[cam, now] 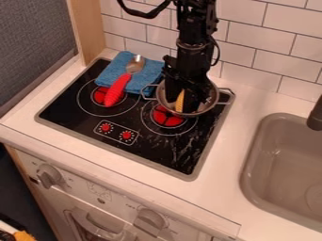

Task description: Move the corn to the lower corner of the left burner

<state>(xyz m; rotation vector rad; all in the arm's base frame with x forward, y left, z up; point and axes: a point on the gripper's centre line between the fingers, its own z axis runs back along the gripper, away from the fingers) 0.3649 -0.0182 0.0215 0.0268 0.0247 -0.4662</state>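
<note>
The black gripper hangs down into a metal pot with two wire handles, at the back right of the black stove. In the pot the yellow corn stands steeply tilted, right at the gripper, which hides part of it. The left burner is a red disc inside a thin ring. Across its right part lies a spoon with a red handle, its metal bowl on a folded blue cloth.
Behind the pot's front rim, the right burner is partly covered. Two red knobs are on the stove's front left. A grey sink with a dark faucet is at the right, and a tiled wall stands behind.
</note>
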